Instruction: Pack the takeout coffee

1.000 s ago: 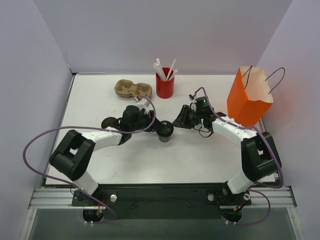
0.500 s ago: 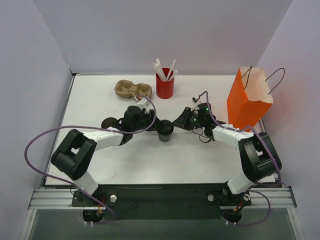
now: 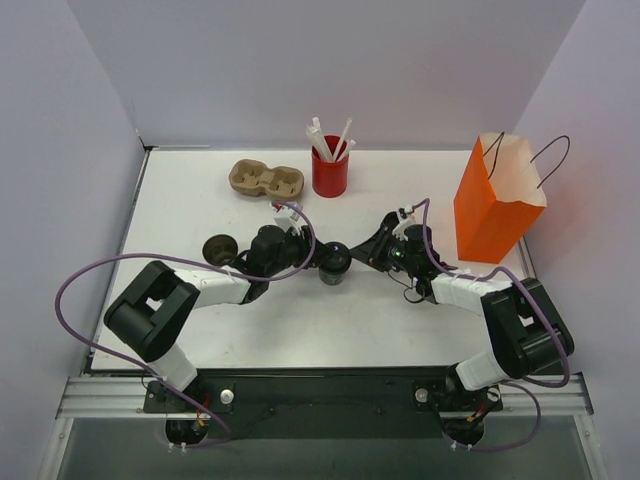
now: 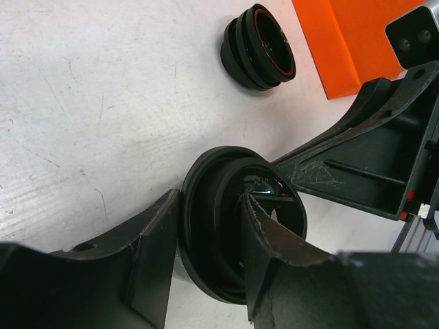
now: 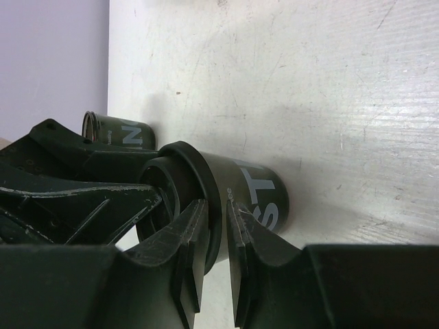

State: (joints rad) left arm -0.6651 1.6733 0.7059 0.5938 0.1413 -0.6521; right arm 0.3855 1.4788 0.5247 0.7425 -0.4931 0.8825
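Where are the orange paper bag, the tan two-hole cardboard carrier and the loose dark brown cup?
Orange paper bag [image 3: 485, 212]: top view, front face.
Tan two-hole cardboard carrier [image 3: 266, 180]: top view, between its holes.
Loose dark brown cup [image 3: 218, 247]: top view, its middle.

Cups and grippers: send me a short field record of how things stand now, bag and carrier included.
held cup: centre, between both grippers
left gripper: shut on held cup, one finger inside its mouth
right gripper: shut on held cup's rim
second cup: left of held cup, not gripped
bag: upright, open, right side
carrier: empty, far side
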